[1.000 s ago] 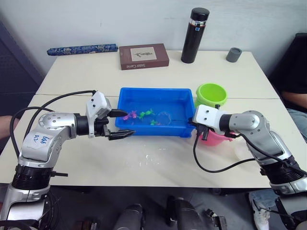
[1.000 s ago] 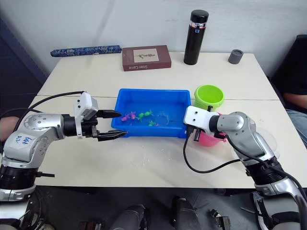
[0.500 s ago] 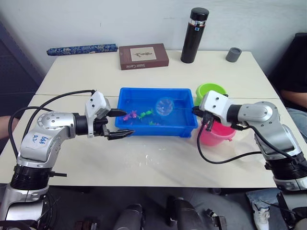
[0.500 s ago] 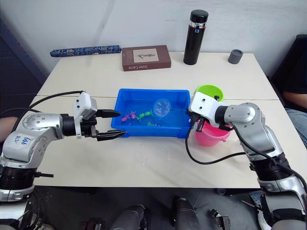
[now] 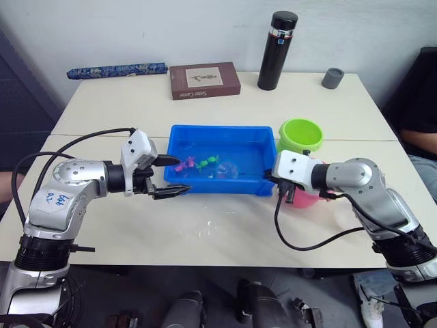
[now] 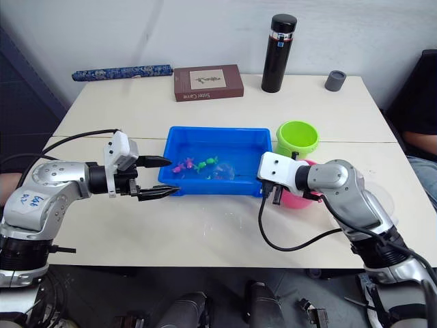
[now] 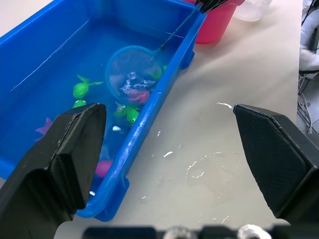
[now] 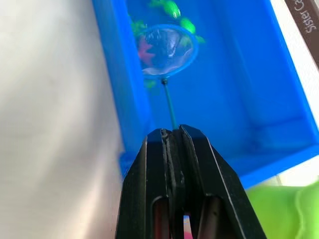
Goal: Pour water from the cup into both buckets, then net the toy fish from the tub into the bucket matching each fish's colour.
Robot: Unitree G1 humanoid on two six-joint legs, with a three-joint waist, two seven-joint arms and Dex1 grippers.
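The left gripper (image 5: 172,178) is held with jaws spread and empty at the tub's (image 5: 183,132) left end. Inside the tub the net (image 7: 132,81) is dipped in the water over a pink fish (image 7: 140,96), green ones lying beside it. The net's handle is clamped in the right gripper (image 8: 172,138), beside the pink bucket (image 5: 305,199). The hoop should be drawn under the pink fish and lifted level, so that no green fish is carried along.

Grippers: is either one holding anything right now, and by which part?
The right gripper is shut on the net, pinching the end of its thin black wire handle. The left gripper is open beside the tub, holding nothing.
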